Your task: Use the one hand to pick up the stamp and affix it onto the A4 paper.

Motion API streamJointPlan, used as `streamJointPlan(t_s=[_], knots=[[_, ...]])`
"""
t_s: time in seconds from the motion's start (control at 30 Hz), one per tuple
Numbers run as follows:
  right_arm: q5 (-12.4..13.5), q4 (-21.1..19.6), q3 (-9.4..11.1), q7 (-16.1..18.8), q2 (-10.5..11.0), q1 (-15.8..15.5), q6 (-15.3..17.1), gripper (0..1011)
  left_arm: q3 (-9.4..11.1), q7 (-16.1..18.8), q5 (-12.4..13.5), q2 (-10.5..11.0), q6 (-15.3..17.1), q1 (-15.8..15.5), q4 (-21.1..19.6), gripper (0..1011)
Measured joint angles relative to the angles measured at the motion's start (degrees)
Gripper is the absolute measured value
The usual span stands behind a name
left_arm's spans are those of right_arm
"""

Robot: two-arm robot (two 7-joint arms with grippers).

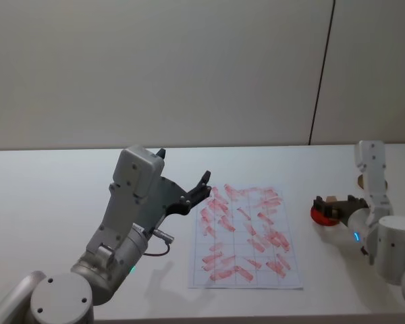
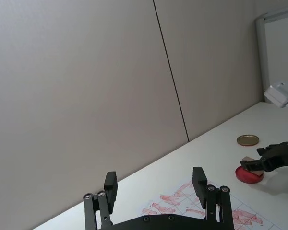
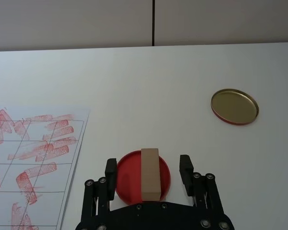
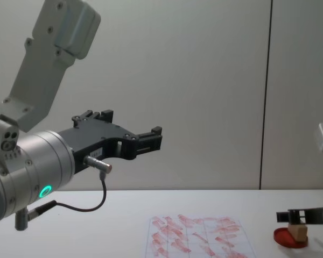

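The stamp [image 3: 150, 175], a small tan wooden block, lies on the round red ink pad [image 3: 127, 181] at the table's right. My right gripper [image 3: 148, 167] is open and straddles the stamp, with a gap showing between each finger and the block. From the chest view the stamp [image 4: 297, 231] rests on the pad just under the right gripper [image 4: 296, 216]. The A4 paper [image 1: 246, 236], gridded and covered in red marks, lies mid-table, left of the pad. My left gripper [image 1: 199, 189] hangs open and empty, raised above the paper's left edge.
A gold disc [image 3: 234, 106] lies on the white table [image 1: 54, 202] beyond the ink pad, toward the back right. A wall stands right behind the table's far edge.
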Motion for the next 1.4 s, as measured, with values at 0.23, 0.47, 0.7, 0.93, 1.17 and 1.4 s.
streamJointPlan(t_s=[0.23, 0.47, 0.7, 0.93, 1.17, 1.4], knots=[[-0.7, 4.5, -0.2, -0.1, -0.6, 2.1, -1.2, 626, 0.0, 0.0, 0.0, 0.0, 0.0, 0.0, 0.0, 993], [-1.2, 9.1, -0.2, -0.1, -1.2, 4.2, -2.7, 366, 0.0, 0.0, 0.0, 0.0, 0.0, 0.0, 0.0, 993], [-1.6, 11.8, -0.3, 0.0, -1.6, 5.5, -3.7, 219, 0.0, 0.0, 0.0, 0.0, 0.0, 0.0, 0.0, 993], [-1.9, 13.8, -0.2, -0.2, -2.0, 6.5, -4.0, 220, 0.0, 0.0, 0.0, 0.0, 0.0, 0.0, 0.0, 993], [-1.9, 15.4, 0.1, -0.4, -2.2, 7.4, -3.5, 220, 0.0, 0.0, 0.0, 0.0, 0.0, 0.0, 0.0, 993], [-1.4, 17.3, 0.7, -0.3, -2.4, 8.5, -3.0, 220, 0.0, 0.0, 0.0, 0.0, 0.0, 0.0, 0.0, 993]])
